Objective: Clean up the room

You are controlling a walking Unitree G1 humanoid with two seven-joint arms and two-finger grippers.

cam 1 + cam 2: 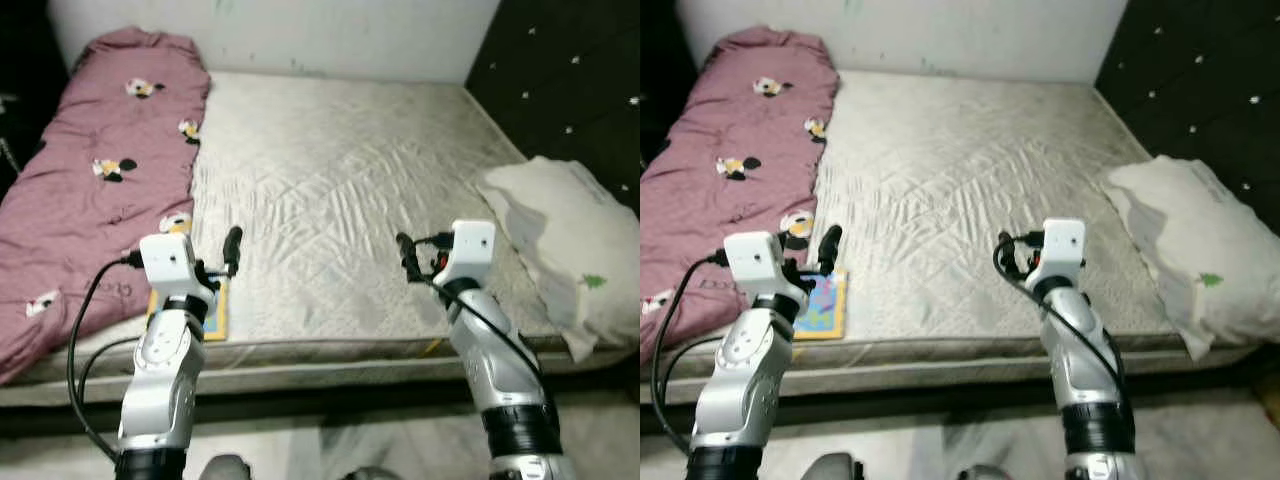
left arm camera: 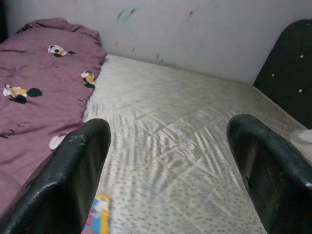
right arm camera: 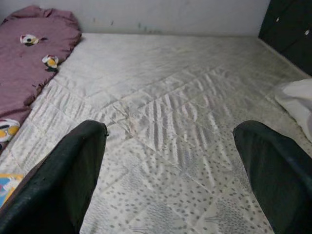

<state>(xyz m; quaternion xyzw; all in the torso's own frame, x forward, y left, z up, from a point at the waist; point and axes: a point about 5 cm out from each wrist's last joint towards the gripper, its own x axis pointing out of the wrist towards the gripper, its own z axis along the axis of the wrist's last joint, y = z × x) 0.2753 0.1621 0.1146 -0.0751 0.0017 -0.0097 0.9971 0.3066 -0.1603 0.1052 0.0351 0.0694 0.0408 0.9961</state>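
Observation:
A grey-white quilted mattress (image 1: pixel 350 170) lies before me. Along its left side is a maroon blanket (image 1: pixel 95 180) printed with cartoon figures. A white pillow (image 1: pixel 560 245) rests at the right edge. A flat, colourful picture book (image 1: pixel 216 308) sits at the near left edge of the mattress. My left gripper (image 1: pixel 226 255) hovers open high above and short of the book, holding nothing; its fingers (image 2: pixel 73 170) stand wide apart. My right gripper (image 1: pixel 407 257) hovers open over the near middle-right of the mattress, also holding nothing, with its fingers (image 3: pixel 73 165) spread.
A black tufted headboard (image 1: pixel 570 70) stands at the right of the bed. A pale wall (image 1: pixel 300 30) runs along the far side. Light floor (image 1: pixel 330 445) shows below the bed's near edge, between my arms.

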